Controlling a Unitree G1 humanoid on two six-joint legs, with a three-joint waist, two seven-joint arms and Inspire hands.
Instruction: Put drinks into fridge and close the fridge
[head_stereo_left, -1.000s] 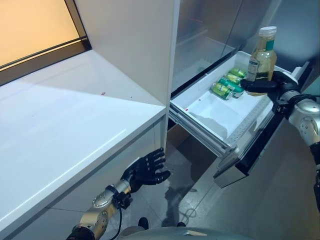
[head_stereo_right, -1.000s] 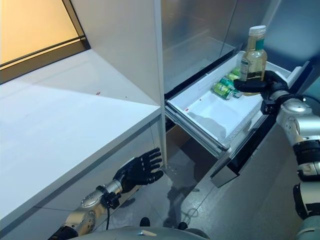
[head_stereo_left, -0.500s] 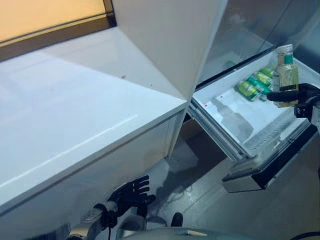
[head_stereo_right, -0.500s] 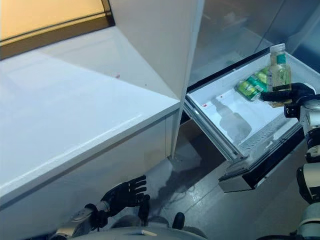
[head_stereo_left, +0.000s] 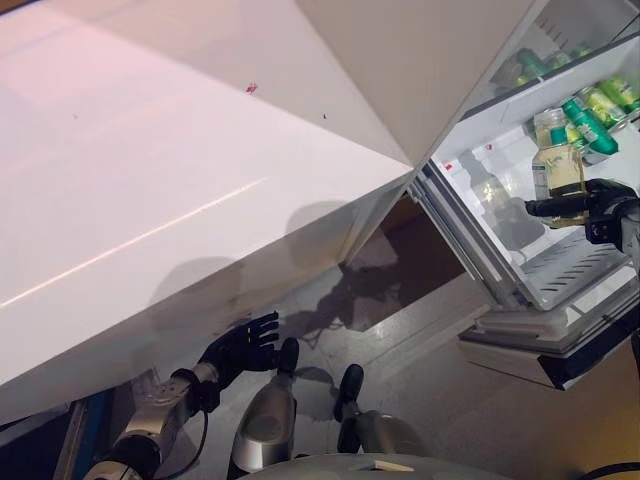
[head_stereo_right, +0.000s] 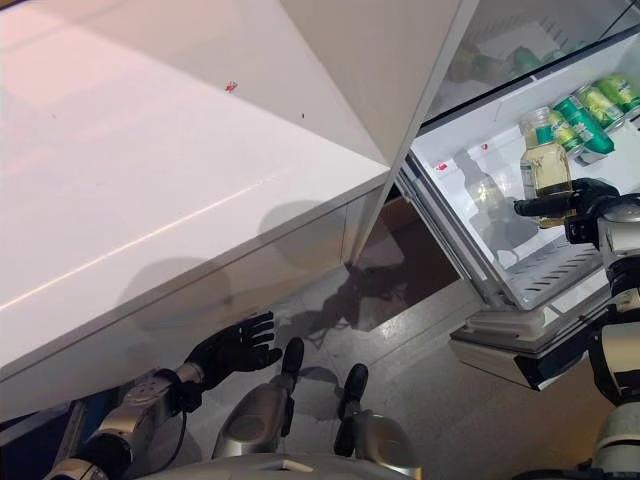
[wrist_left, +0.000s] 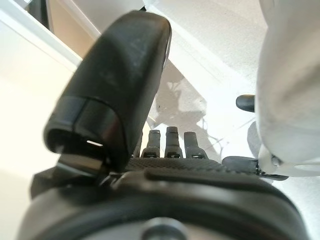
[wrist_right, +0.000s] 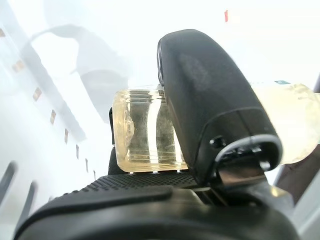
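Note:
My right hand (head_stereo_left: 603, 198) is shut on a clear bottle of yellowish drink (head_stereo_left: 560, 166) with a pale cap and holds it upright over the white floor of the open fridge drawer (head_stereo_left: 457, 226). In the right wrist view the thumb (wrist_right: 210, 105) and fingers wrap the bottle (wrist_right: 145, 130). Green cans (head_stereo_left: 592, 108) lie at the drawer's far end, beyond the bottle. My left hand (head_stereo_left: 236, 349) hangs low under the counter, open and empty, and also shows in the left wrist view (wrist_left: 125, 90).
A white counter (head_stereo_left: 150, 180) fills the left side. A white cabinet panel (head_stereo_left: 420, 60) stands between it and the fridge. The drawer's front (head_stereo_left: 560, 350) juts out low on the right, over the grey floor (head_stereo_left: 420, 330).
The camera has tipped down and shifted. My right hand has lowered the bottle into the drawer, almost straight down. My left hand stays low and open.

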